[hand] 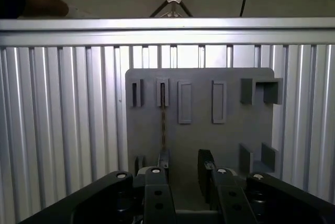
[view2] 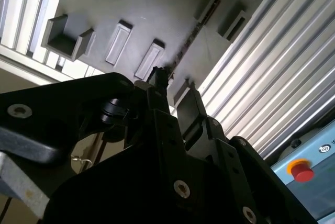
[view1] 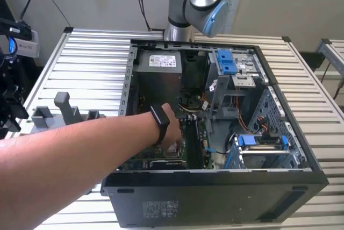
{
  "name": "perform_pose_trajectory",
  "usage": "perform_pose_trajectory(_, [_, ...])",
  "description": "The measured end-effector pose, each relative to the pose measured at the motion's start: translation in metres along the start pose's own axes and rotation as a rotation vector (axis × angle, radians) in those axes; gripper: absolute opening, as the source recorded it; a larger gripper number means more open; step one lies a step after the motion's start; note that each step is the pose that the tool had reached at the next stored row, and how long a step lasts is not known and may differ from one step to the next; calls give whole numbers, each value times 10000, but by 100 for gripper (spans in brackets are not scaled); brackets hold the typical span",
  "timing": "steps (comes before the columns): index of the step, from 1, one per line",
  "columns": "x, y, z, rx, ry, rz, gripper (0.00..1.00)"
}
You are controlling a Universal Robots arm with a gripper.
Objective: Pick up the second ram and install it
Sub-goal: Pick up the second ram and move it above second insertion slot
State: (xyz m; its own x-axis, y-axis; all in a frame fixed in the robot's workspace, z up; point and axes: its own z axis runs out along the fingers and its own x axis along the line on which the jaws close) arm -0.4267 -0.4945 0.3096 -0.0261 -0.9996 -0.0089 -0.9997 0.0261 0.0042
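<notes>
Over the grey holder tray (view1: 63,107), at the exterior view's left, the gripper (hand: 184,164) hangs with its jaws spread and nothing between them. The second ram (hand: 163,124) stands on edge in one tray slot and reads as a thin dark line in both wrist views. It runs toward one finger (hand: 164,162) rather than into the gap.

Risk, as I judge it: a descent from this offset would land that finger on the stick's top edge. That could bend the stick or lever it out of its slot.

Further right, a person's forearm (view1: 80,155) crosses the slatted table (view1: 91,58), with the hand (view1: 171,145) down inside the open computer case (view1: 215,189). This looks like the larger hazard, since any carry toward the case would cut across that arm and contact seems likely.

Containers:
- **Tray:** one stick sits in its slot; the other slots and posts look empty.
- **Case:** it holds a power supply (view1: 158,77), a green board (view1: 141,157) low down, a blue-latched drive cage (view1: 228,63) and loose cables (view1: 258,122). The hand covers part of the board, so I cannot tell how the memory slots stand.
</notes>
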Motion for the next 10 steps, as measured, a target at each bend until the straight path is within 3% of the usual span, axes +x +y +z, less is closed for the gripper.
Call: perform_pose_trajectory(10, [4, -4, 33, -2, 4, -31, 36])
